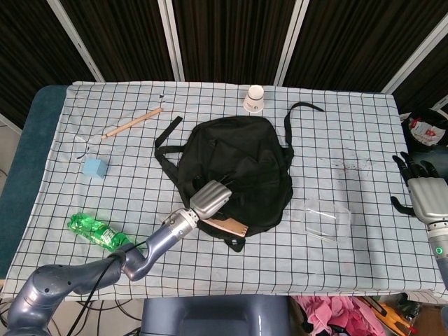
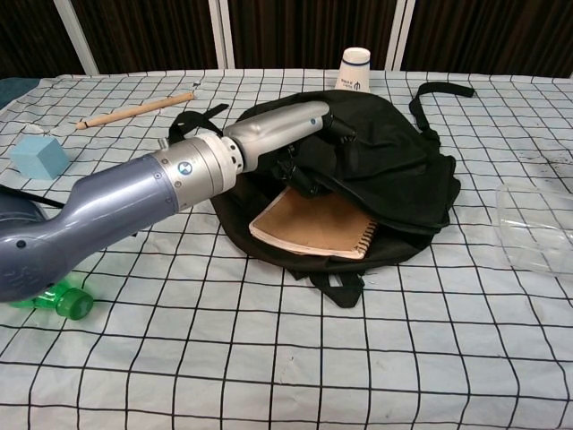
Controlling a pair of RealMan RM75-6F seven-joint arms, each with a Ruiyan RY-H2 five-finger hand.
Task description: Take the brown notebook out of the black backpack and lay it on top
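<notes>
left hand (image 2: 286, 130) grips the backpack (image 2: 385, 170) flap, lifted; keep it high so the notebook (image 2: 313, 224) slides free. right hand (image 1: 428, 190) empty, fingers apart.

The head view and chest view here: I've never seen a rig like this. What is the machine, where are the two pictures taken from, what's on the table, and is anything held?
It is a two-armed robot with humanlike hands, steered by a person. Both cameras sit on the robot: the head view looks down on the table, the chest view looks across it from lower down.

On the checked cloth lie a black backpack, a paper cup, a wooden stick, a blue block, a green plastic bottle and a clear plastic container.

The left hand lifts the backpack's opening flap, exposing a brown notebook still partly inside. The right hand hangs at the table's edge, fingers apart, holding nothing.
</notes>
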